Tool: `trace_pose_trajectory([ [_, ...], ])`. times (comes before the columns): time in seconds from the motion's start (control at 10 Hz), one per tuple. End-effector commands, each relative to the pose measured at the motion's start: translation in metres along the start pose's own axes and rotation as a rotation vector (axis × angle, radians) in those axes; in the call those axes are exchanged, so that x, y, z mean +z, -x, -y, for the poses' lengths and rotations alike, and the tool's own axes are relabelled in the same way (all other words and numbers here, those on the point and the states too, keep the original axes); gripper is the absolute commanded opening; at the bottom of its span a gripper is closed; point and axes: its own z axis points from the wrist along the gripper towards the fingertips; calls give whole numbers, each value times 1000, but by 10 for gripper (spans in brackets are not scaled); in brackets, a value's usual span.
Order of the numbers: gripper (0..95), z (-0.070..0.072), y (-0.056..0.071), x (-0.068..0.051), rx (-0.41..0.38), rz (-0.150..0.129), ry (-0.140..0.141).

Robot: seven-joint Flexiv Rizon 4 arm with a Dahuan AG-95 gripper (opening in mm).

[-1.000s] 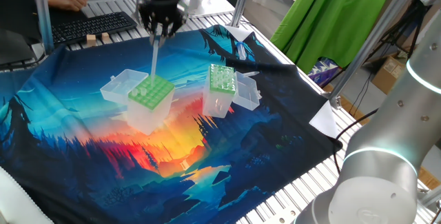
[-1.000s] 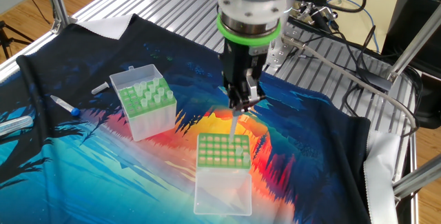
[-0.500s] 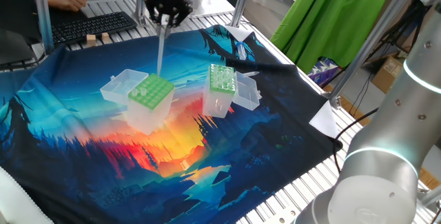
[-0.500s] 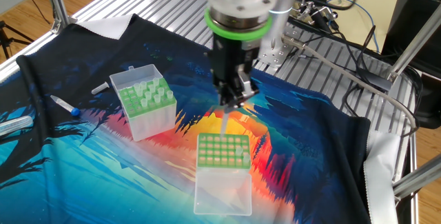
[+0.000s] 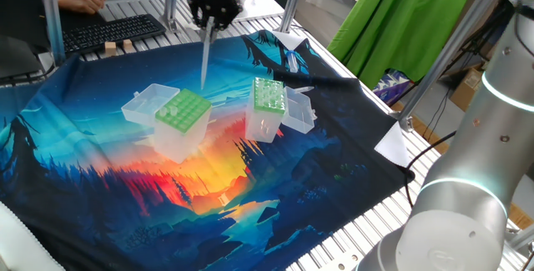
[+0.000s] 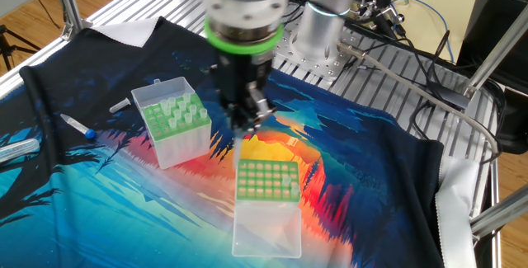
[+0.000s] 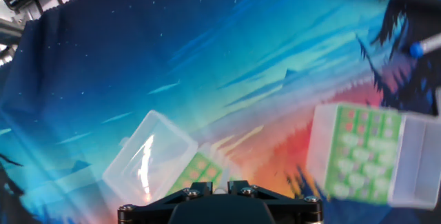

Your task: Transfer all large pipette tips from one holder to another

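Note:
My gripper [image 5: 209, 22] is shut on a large pipette tip [image 5: 205, 58] that hangs straight down from the fingers, in the air above the cloth. The tip's end sits just above and behind the one holder [image 5: 182, 114], a light-green wide-holed box with its clear lid [image 5: 142, 104] open beside it. In the other fixed view the gripper [image 6: 246, 124] is between that holder [image 6: 266, 179] and another [image 6: 172, 124], the narrower box with several tips standing in it. The hand view shows the one holder [image 7: 196, 174] just under the gripper [image 7: 218, 185] and another [image 7: 357, 151] at the right.
A colourful printed cloth [image 5: 100, 188] covers the table. A blue-capped marker [image 6: 78, 126] and a clear tube [image 6: 18, 148] lie at the cloth's edge. A keyboard [image 5: 108, 31], small wooden blocks [image 5: 117, 47] and a person's hand [image 5: 79, 0] are behind the cloth. Frame posts [image 5: 292, 0] stand nearby.
The gripper has shifted with the tip away from above the wide-holed holder, toward the narrower box. Its jaws stayed shut on the tip.

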Motion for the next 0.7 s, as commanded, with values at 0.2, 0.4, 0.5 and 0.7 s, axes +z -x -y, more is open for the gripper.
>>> trace_pose_trajectory([
  [0.2,0,14,13,7,-30,-1,2],
  [0.4,0,18,20,7,-28,-7,3],
  [0.5,0,20,23,7,-28,-11,5],
  [0.7,0,23,29,7,-26,-12,11],
])
